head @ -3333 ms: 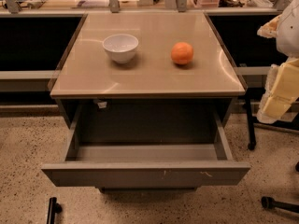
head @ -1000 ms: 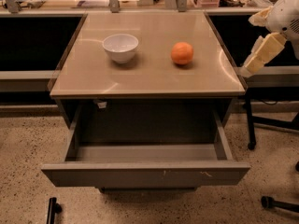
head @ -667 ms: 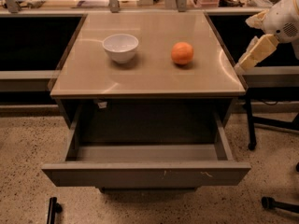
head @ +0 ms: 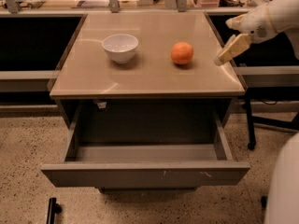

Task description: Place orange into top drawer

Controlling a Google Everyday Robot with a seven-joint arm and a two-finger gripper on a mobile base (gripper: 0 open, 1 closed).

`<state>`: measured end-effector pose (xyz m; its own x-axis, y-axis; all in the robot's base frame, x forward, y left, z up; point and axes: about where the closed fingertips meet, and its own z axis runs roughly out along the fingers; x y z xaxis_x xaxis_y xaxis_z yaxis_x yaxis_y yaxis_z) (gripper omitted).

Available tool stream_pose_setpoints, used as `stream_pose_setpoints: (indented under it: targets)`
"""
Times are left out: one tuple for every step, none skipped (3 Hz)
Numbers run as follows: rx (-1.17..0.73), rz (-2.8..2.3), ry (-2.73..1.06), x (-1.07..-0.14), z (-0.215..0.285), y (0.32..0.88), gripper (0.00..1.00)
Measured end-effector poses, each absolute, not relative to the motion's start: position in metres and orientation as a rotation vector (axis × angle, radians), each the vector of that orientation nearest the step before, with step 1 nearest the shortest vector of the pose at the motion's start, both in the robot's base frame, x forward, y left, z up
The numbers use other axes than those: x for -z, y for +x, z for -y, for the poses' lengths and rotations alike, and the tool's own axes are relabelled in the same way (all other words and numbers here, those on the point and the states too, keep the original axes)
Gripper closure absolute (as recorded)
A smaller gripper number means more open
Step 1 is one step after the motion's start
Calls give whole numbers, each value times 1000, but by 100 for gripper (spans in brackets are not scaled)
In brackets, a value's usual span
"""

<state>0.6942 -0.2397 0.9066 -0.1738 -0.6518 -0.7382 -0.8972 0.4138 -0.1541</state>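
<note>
So far nothing done: gripper hung over the right edge of the cabinet top, wide open. Orange sat just to its left, ungrasped. Top drawer stood open below, nothing in it. White bowl lay beyond the orange, clear of the path
</note>
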Motion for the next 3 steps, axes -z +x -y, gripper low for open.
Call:
stream_pose_setpoints:
  targets:
    - [-485,-1870,-1286,-891,220,721,0]
    - [-487,-1870,-1286,-890,219,722,0]
    - [-559,-1857,-1277,-872,200,733,0]
